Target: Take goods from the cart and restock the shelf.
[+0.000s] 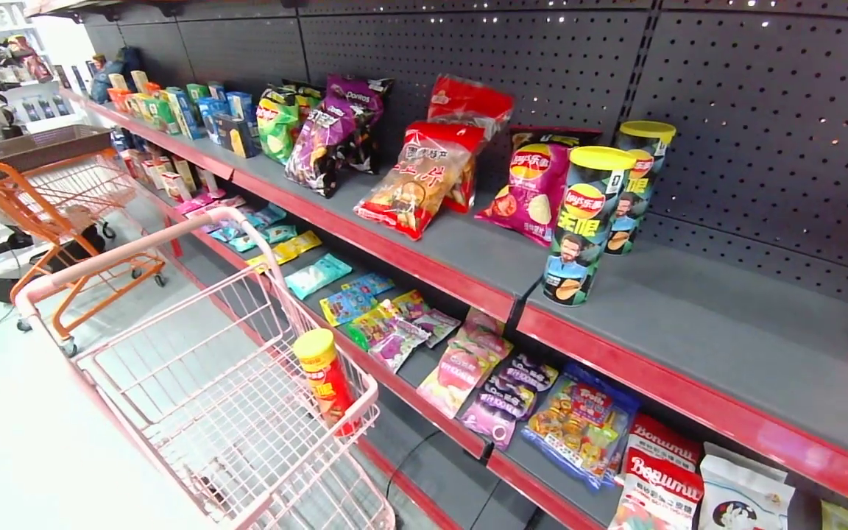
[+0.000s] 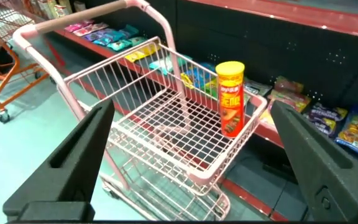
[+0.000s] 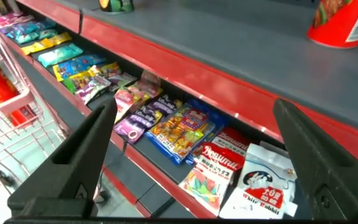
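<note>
1. The shelf point(image 1: 689, 331) has grey boards with red front edges. Its upper board runs above and beyond the right jaws, and its lower board lies ahead of them.
2. The pink cart point(image 1: 129, 250) stands beside the shelf, below and ahead of the left jaws and well apart from them.
3. An orange cart point(image 1: 63, 191) stands farther off, beyond the pink cart.
4. The left jaws are spread wide apart and hold nothing. They face the pink cart's basket.
5. The right jaws are also spread wide apart and hold nothing. They face the lower board without touching it.
6. A red bag point(image 1: 417, 180), a pink bag point(image 1: 531, 191) and a purple bag point(image 1: 332, 132) lean on the upper board, far from both pairs of jaws.
7. A blue candy pack point(image 3: 182, 127) lies flat on the lower board, ahead of the right jaws, among other packs.
8. Two dark cans point(image 1: 586, 221) with yellow lids stand upright on the upper board, one behind the other.
9. A red can point(image 2: 230, 96) with a yellow lid stands upright in the pink cart's corner nearest the shelf, ahead of the left jaws and apart from them.
</note>
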Motion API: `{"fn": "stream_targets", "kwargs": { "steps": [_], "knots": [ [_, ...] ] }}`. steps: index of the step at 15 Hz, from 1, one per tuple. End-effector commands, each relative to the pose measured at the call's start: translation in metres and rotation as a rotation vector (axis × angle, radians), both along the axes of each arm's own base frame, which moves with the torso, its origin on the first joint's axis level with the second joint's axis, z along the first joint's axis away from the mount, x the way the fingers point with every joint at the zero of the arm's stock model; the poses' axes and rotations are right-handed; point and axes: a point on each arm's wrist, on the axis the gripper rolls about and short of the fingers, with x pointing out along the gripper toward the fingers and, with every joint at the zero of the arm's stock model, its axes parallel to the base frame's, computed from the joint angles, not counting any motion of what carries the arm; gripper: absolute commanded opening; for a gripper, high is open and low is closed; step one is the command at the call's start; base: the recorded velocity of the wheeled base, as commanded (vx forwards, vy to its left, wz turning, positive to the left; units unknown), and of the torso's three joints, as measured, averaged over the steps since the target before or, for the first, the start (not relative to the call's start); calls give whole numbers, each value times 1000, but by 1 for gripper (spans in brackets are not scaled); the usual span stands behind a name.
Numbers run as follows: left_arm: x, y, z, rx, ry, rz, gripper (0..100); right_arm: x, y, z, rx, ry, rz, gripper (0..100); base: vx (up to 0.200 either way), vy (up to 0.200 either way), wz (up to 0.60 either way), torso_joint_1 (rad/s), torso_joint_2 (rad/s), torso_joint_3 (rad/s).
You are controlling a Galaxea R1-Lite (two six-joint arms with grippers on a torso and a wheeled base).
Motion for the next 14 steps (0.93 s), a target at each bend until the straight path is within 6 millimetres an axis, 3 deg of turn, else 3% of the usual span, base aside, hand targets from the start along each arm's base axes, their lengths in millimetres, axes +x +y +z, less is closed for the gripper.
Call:
{"fn": "stream_targets", "kwargs": {
  "steps": [1, 10, 14],
  "knots": [
    [0, 0, 0, 0, 1, 0, 100, 0, 0, 0, -1, 1, 0, 100, 0, 0, -600, -154, 364, 227],
    [0, 0, 0, -2, 1, 0, 100, 0, 0, 0, -1, 2, 0, 100, 0, 0, 0, -170, 449, 274],
    [0, 0, 0, -2, 1, 0, 100, 0, 0, 0, -1, 2, 0, 100, 0, 0, 0, -45, 132, 91]
  ]
}}
